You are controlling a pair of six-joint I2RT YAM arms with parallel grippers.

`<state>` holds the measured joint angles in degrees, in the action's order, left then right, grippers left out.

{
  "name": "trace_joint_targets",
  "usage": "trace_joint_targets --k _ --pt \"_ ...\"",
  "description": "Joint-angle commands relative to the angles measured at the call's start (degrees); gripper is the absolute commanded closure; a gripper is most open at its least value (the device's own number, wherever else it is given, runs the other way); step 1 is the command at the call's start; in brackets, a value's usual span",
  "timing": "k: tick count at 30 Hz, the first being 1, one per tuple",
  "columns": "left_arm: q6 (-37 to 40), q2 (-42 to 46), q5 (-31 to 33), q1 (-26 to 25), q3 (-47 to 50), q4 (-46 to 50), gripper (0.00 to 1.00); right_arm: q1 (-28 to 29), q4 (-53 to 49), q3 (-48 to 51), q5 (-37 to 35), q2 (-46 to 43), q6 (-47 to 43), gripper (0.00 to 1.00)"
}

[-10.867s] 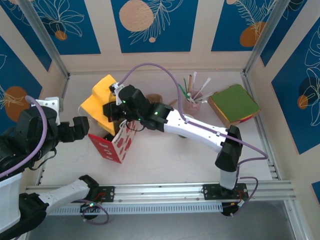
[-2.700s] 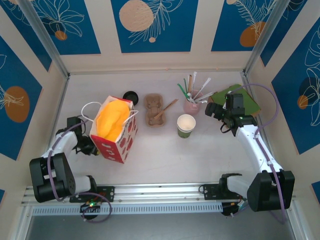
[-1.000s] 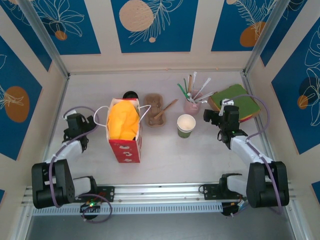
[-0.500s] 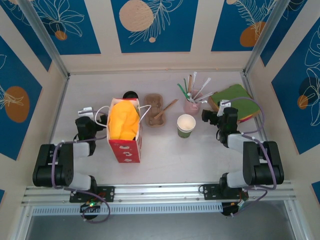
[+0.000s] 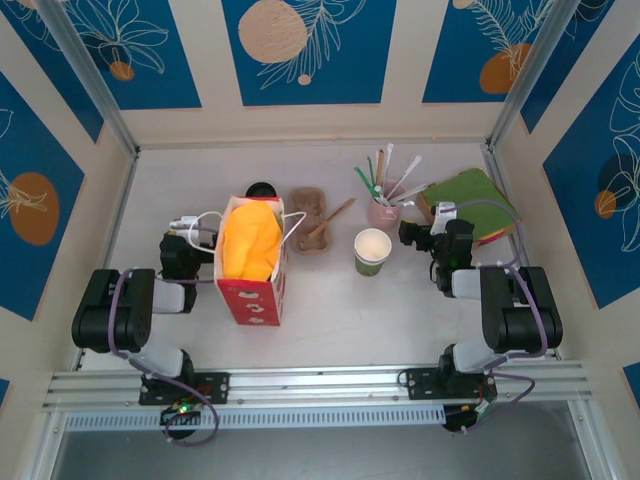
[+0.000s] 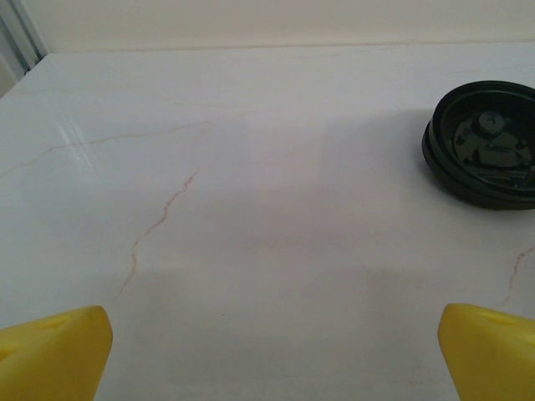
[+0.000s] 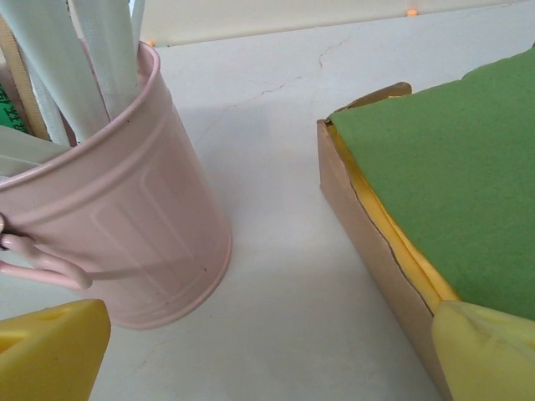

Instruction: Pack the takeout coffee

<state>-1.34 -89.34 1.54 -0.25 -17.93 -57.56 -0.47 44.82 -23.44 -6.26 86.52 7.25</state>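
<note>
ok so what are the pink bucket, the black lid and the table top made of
pink bucket: looks like painted sheet metal, satin sheen, with pressed vertical ribs and a rolled rim.
black lid: likely thin moulded plastic, glossy, with stepped rings and glints.
table top: marble-look white surface, smooth and slightly reflective, with thin reddish veins; stone or laminate, cannot tell.

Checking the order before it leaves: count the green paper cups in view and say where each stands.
1. The lidless green cup stands mid-table, right of the brown cup carrier. Another may be hidden inside the red bag.
</note>
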Motion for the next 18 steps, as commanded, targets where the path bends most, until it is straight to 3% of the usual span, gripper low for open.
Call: trace_joint_targets --k 1,8,14,18 --pt "0.8 -0.2 1.3 -1.1 -0.8 -1.4 0.00 0.5 1.7 -0.3 0.9 0.8 -1.3 0.01" --pt "1.1 -0.2 1.2 -1.3 -1.0 -0.9 0.00 0.6 1.9 -0.1 0.5 0.8 -1.4 0.01" --pt "3.4 -0.2 -4.9 -1.3 -3.5 3.8 0.00 0.7 1.7 -0.3 0.4 0.8 -1.5 0.01" --pt "3.5 -0.2 -5.5 -1.3 -3.6 4.0 0.00 0.6 1.8 -0.2 0.7 0.8 -1.4 0.01"
